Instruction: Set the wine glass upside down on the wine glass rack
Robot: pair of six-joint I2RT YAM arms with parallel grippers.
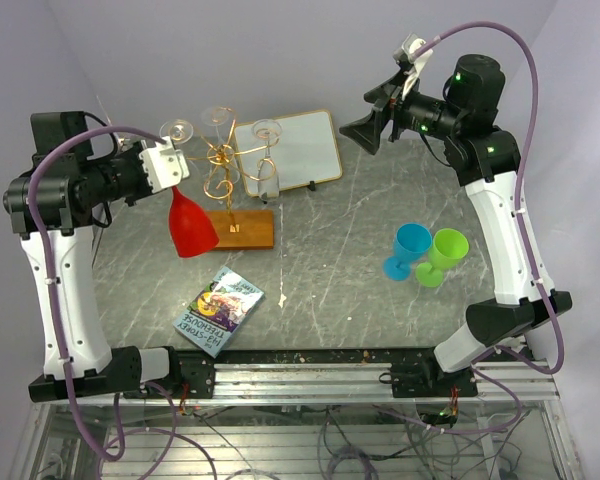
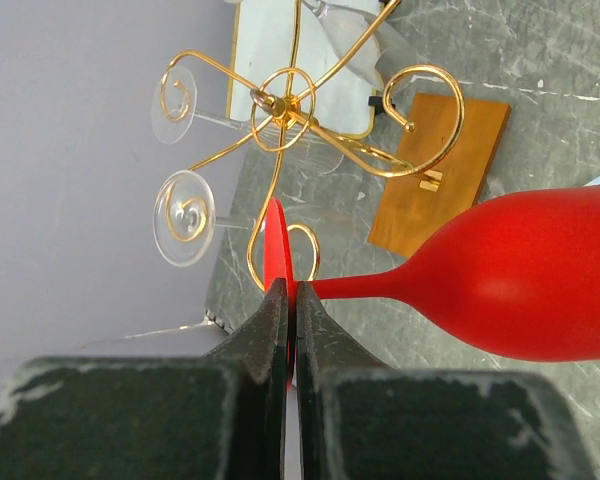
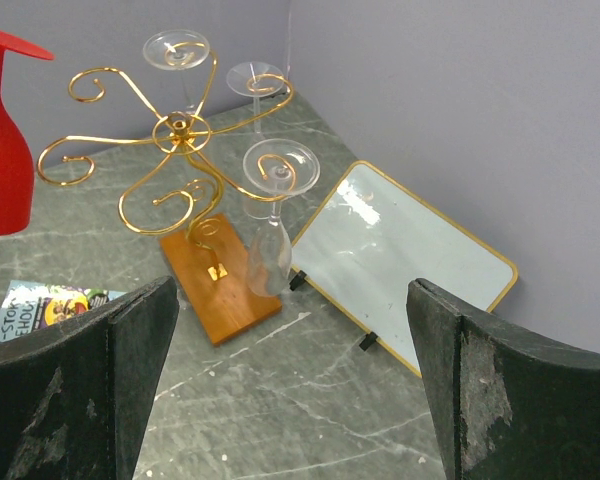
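Note:
A red wine glass [image 1: 192,228] hangs upside down, bowl low over the table, just left of the rack. My left gripper [image 1: 168,166] is shut on its flat foot; in the left wrist view the fingertips [image 2: 288,292] pinch the foot's rim and the bowl [image 2: 525,280] reaches right. The wine glass rack [image 1: 221,160] is gold scrolled wire on an orange-brown wooden base [image 1: 248,229]. It also shows in the left wrist view [image 2: 282,100] and the right wrist view [image 3: 178,130]. Three clear glasses hang on it, one at the front right [image 3: 271,225]. My right gripper [image 1: 366,131] is open and empty, raised at the back right.
A white framed board [image 1: 292,148] leans behind the rack. A blue cup [image 1: 410,248] and a green cup [image 1: 443,256] stand at the right. A printed book lies near the front left. Purple walls close in at the back and sides.

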